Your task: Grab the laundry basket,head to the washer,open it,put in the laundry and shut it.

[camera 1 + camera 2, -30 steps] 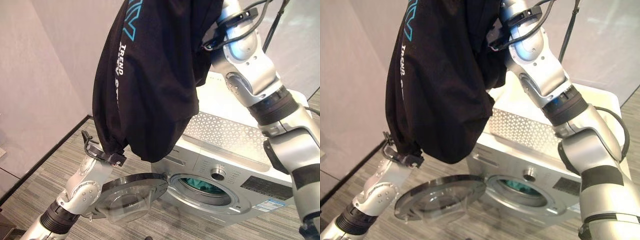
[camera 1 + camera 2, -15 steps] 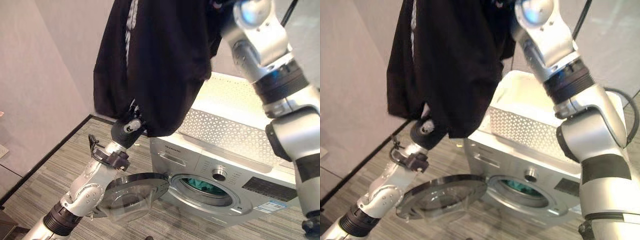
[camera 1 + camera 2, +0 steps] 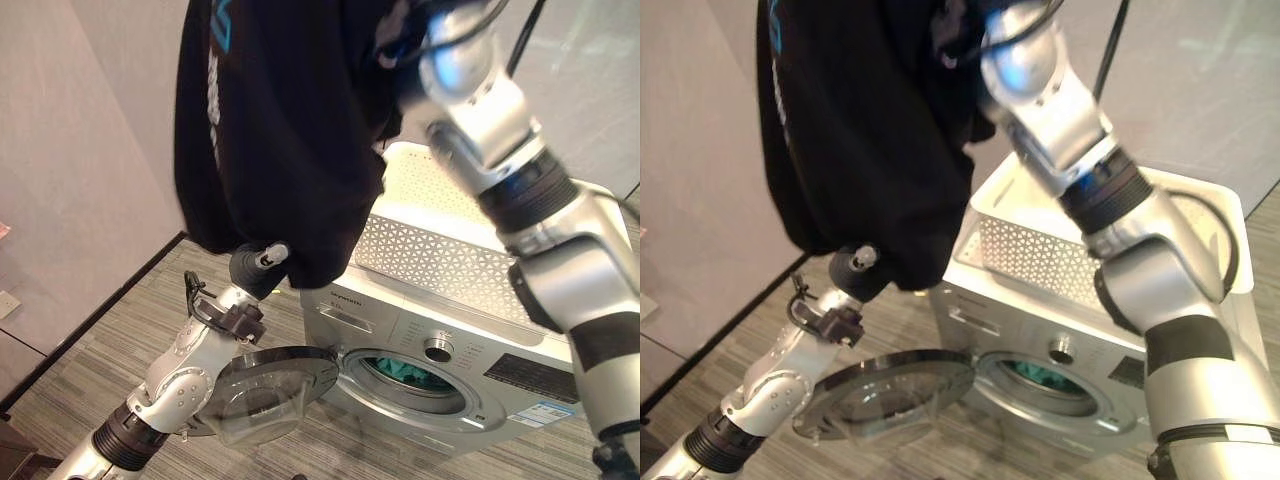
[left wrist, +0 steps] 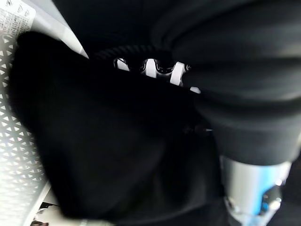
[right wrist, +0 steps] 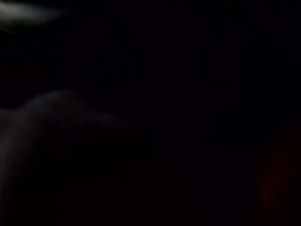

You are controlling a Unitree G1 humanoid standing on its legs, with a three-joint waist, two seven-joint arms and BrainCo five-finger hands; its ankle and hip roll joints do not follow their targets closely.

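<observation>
**Garment aloft above the open washer**

Cloth fills the upper middle of the left eye view: a black garment point(image 3: 280, 130) hangs from above, draped over the right arm, whose hand is buried in the folds, so I cannot tell how its fingers stand. The left hand point(image 3: 258, 272) reaches up under the lower hem, its dark cover pushed into the fabric. Below that hand the washer point(image 3: 440, 330) stands with its round door point(image 3: 262, 392) swung open, and something teal shows inside the drum. The white perforated laundry basket point(image 3: 440, 255) sits on top of the machine, beside the hanging cloth.

The right eye view gives the same layout, the hem bunched over the left wrist.

In the left wrist view silver fingers point(image 4: 150, 68) peek between black folds; whether they pinch the cloth I cannot tell.

The right wrist view is dark fabric, pressed close.

The garment looks light, soft and limp. It should sag and snag on the door rim, so gathering it low near the hem seems wise.
</observation>
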